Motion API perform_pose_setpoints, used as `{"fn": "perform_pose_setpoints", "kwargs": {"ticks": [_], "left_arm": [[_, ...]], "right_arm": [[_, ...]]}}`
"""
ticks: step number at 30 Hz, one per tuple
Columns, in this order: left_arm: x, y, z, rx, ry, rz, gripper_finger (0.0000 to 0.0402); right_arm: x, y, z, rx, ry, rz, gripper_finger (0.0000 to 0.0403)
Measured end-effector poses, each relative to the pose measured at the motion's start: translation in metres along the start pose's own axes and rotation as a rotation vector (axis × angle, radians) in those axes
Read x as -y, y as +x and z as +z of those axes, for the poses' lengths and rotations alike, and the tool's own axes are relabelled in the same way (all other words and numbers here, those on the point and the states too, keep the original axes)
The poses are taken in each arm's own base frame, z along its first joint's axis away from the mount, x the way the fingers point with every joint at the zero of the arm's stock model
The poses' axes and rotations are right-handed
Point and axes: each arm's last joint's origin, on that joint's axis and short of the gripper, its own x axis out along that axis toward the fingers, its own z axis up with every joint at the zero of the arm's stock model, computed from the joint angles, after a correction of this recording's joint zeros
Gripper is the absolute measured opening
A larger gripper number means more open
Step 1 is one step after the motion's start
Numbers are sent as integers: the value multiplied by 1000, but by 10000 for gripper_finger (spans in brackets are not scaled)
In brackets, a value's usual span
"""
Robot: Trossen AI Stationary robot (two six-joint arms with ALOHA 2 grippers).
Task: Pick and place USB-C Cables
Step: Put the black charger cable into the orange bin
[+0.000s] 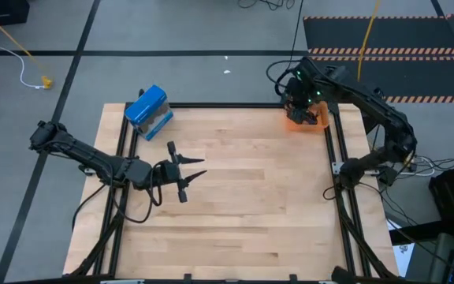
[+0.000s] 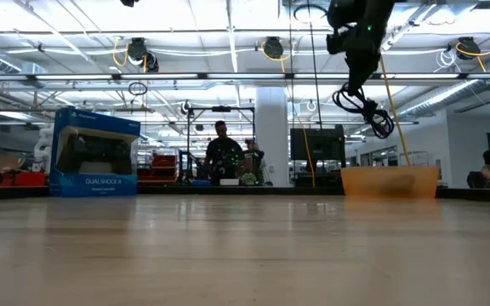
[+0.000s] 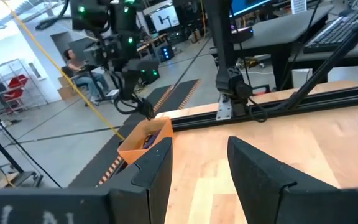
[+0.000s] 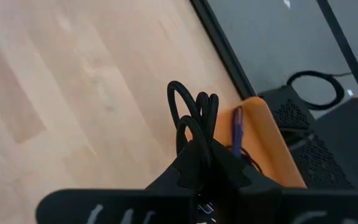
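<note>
Your right pincer [image 1: 304, 109] hangs above the small orange plastic bin [image 1: 315, 121] at the far right corner of the pale wooden surface [image 1: 243, 197], and it is clamped on a black USB-C cable coiled in loops [image 4: 191, 118]. In the right wrist view you can see those loops sticking out past the closed dark fingers, over the bin's edge. In the low view the same cable [image 2: 366, 106] dangles in the air under the pincer [image 2: 354, 81], clear above the bin [image 2: 390, 181], not touching it.

Inside the bin [image 4: 263, 146] you can see a purple-blue thin cable [image 4: 237, 129] lying against the near wall; the left wrist view shows the same purple-blue bit [image 3: 151, 138] in the bin [image 3: 143, 142]. A third cable, a black one, can be made out beside it in the bin.

Your left pincer [image 1: 187, 175] waits over the left-middle of the surface, its fingers spread apart and holding nothing; the left wrist view shows the two dark fingers [image 3: 154, 171] with a clear gap between them.

A blue boxed game controller package [image 1: 148, 110] stands at the far left corner of the surface, well apart from both arms. People [image 2: 222, 153] are visible in the room beyond the surface.
</note>
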Motion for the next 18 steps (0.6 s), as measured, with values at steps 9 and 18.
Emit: {"fn": "perform_pose_setpoints", "kwargs": {"ticks": [9,18], "left_arm": [[0,0,-2,-17,-2,-6,156],[-3,3,-4,-21,-30,-45,156]], "right_arm": [[37,25,-3,-125,29,-110,6],[62,40,-9,-174,87,-122,6]]}}
